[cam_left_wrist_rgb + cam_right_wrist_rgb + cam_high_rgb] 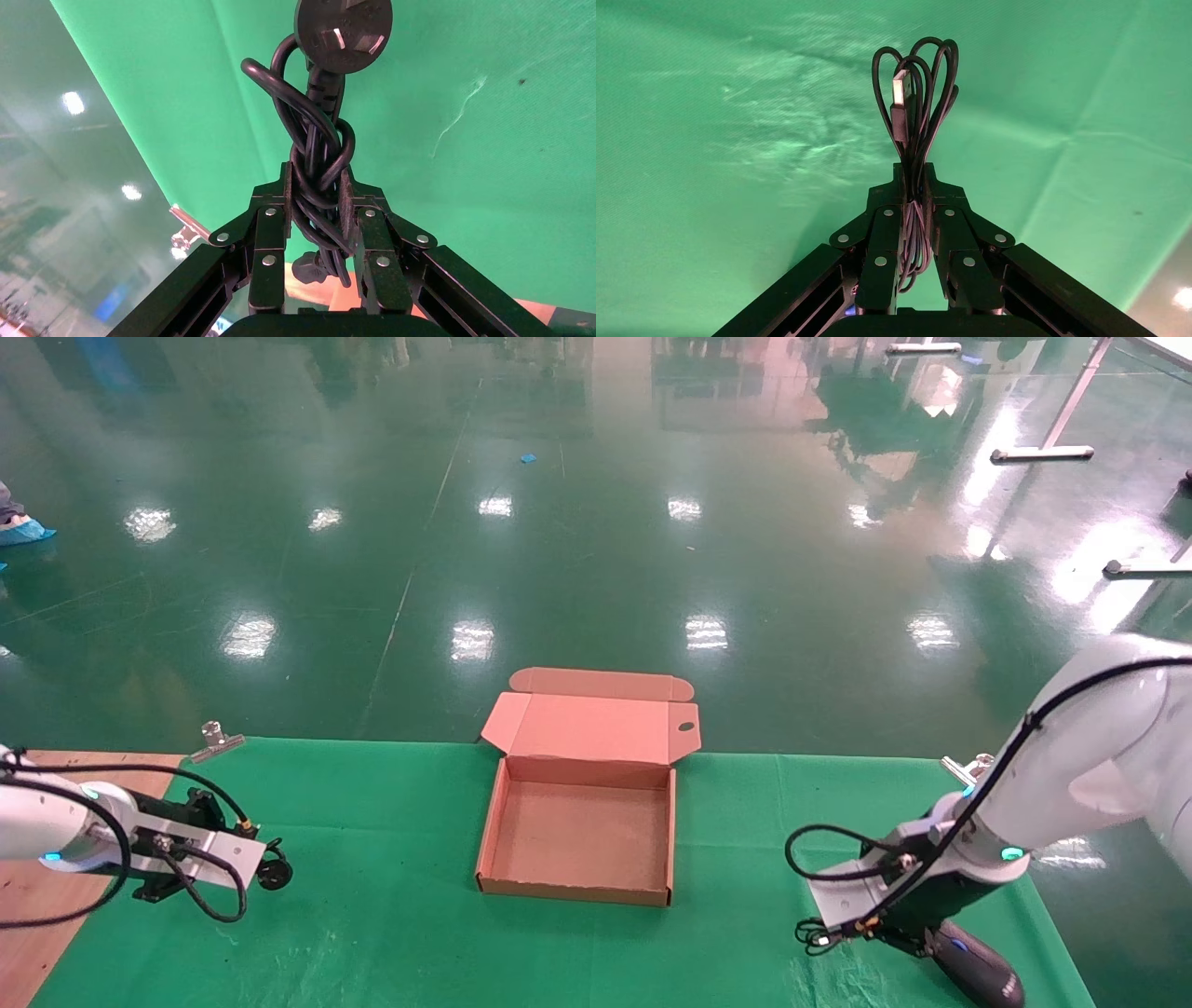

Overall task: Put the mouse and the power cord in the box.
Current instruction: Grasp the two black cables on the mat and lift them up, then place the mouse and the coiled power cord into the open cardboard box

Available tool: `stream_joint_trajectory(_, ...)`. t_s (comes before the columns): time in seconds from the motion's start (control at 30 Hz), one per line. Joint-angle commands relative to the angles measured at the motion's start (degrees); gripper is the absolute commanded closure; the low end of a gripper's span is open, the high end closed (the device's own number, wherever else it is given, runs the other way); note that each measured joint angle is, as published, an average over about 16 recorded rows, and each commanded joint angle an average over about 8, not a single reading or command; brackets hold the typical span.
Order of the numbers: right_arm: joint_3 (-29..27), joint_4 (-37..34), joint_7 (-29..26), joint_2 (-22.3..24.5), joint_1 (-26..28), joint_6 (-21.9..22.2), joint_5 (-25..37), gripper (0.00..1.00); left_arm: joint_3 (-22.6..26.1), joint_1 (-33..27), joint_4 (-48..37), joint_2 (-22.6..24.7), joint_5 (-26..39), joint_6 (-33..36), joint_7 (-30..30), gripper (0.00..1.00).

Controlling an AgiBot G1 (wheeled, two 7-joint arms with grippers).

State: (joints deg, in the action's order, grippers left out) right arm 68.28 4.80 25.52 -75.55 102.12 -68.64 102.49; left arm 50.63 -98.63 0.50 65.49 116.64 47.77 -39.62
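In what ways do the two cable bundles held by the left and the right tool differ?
The power cord in the left tool is thick and ends in a round pronged plug; the mouse cable in the right tool is thin and ends in a flat USB plug. The cord is twisted into a knot-like bundle; the mouse cable forms neat loops. Both are black, clamped between shut fingers and outside the box.

glossy green floor (596, 523) reflecting ceiling lights; green tablecloth (372, 915).

No readable text, label or number anywhere.
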Motion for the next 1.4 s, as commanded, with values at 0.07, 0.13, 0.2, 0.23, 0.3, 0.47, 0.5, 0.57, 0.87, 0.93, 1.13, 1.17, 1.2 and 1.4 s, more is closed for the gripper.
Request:
stream_joint_trajectory(0.07,-0.10,0.51,-0.07,0.11,1.34,-1.03,-0.16,1.00,-0.18,-1.33,0.05,-0.17,-0.26,2.25,-0.44,1.00)
stream_joint_trajectory(0.13,-0.18,1.10,-0.22,0.19,2.41,-1.93,-0.27,1.00,-0.37,-2.44,0.07,-0.27,-0.54,4.33,-0.75,1.00)
stream_joint_trajectory(0.2,-0.25,1.85,-0.46,0.28,3.65,-3.02,-0.37,1.00,-0.60,-3.64,0.09,-0.33,-0.89,6.69,-1.06,1.00)
stream_joint_trajectory(0.23,-0.28,2.27,-0.62,0.33,4.30,-3.55,-0.41,1.00,-0.71,-4.24,0.12,-0.32,-1.04,7.92,-1.23,1.00)
stream_joint_trajectory(0.3,-0.32,3.29,-1.07,0.43,5.71,-4.71,-0.46,1.00,-0.91,-5.57,0.15,-0.27,-1.35,10.80,-1.63,1.00)
stream_joint_trajectory(0.47,-0.38,6.84,-3.19,0.66,9.37,-7.68,-0.48,1.00,-1.27,-9.62,0.08,-0.16,-1.92,20.21,-2.88,1.00)
stream_joint_trajectory(0.5,-0.41,7.77,-3.82,0.69,10.06,-8.30,-0.50,1.00,-1.32,-10.50,0.06,-0.16,-1.99,22.16,-3.14,1.00)
stream_joint_trajectory(0.57,-0.48,9.92,-5.30,0.78,11.41,-9.51,-0.56,1.00,-1.40,-12.28,0.10,-0.10,-2.12,25.70,-3.59,1.00)
stream_joint_trajectory(0.87,-1.02,23.95,-15.26,1.37,16.14,-12.64,-0.54,1.00,-2.06,-18.97,1.24,1.44,-3.10,33.41,-4.05,1.00)
stream_joint_trajectory(0.93,-1.15,27.29,-17.89,1.36,16.77,-12.35,-0.27,1.00,-2.28,-19.97,1.62,2.30,-3.43,33.88,-3.89,1.00)
stream_joint_trajectory(1.13,-1.47,33.34,-23.65,0.23,17.82,-9.86,0.79,1.00,-3.23,-21.75,2.72,5.80,-4.80,33.21,-3.20,1.00)
stream_joint_trajectory(1.17,-1.50,33.63,-24.12,-0.10,17.90,-9.36,0.91,1.00,-3.39,-21.92,2.86,6.48,-5.03,32.87,-3.05,1.00)
stream_joint_trajectory(1.2,-1.51,33.73,-24.42,-0.43,17.97,-8.86,1.02,1.00,-3.52,-22.06,2.99,7.13,-5.22,32.49,-2.94,1.00)
stream_joint_trajectory(1.4,-0.93,32.86,-24.24,-2.10,17.66,-4.93,1.08,1.00,-3.99,-21.83,3.74,10.75,-5.94,29.35,-2.31,1.00)
